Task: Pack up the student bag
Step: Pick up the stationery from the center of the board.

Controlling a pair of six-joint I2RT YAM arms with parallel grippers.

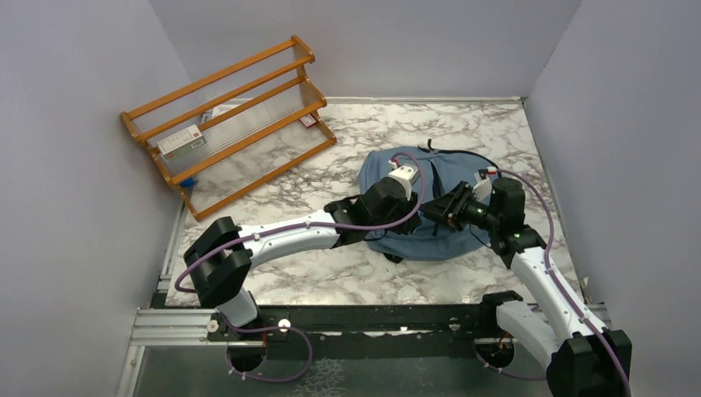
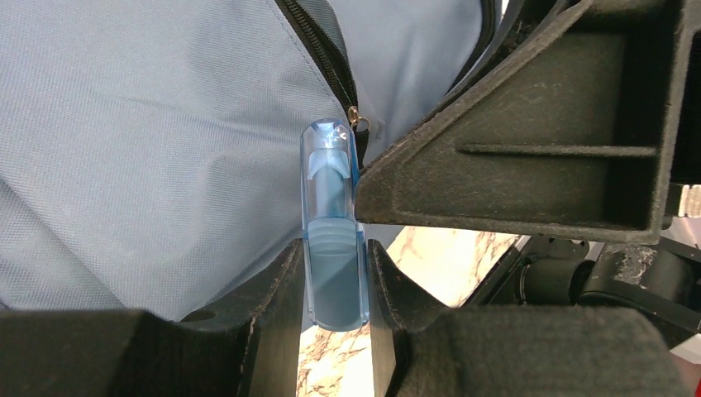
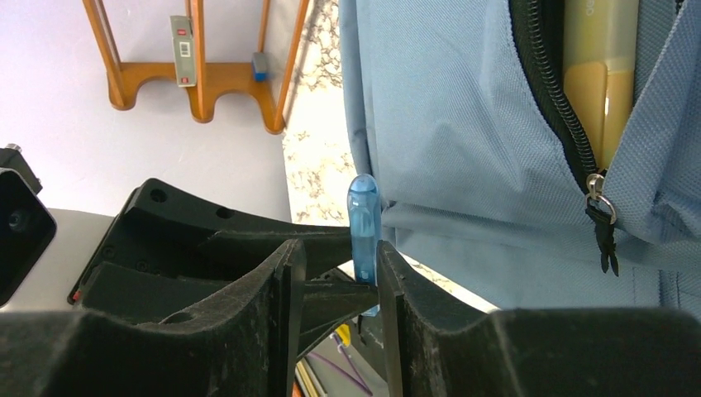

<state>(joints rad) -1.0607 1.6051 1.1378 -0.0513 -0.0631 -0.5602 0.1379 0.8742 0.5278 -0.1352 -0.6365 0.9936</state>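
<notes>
Meanwhile the left gripper point(image 2: 335, 256) was clamped on a clear blue tube point(image 2: 333, 223) beside the bag's open zipper point(image 2: 331, 58). The bag point(image 1: 430, 240) lay on the table point(image 1: 331, 273), close to its right edge. The right gripper point(image 3: 339, 256) stood with jaws apart around the tube, one finger touching it. A stretch of marble separated the bag from the wooden rack point(image 1: 231, 116).

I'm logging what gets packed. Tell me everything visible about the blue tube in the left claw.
The blue tube is translucent plastic with a rounded clear cap and a darker core. The left claw clamps its lower half; the cap end sticks out beside the student bag's zipper, against a finger of the right claw.
</notes>
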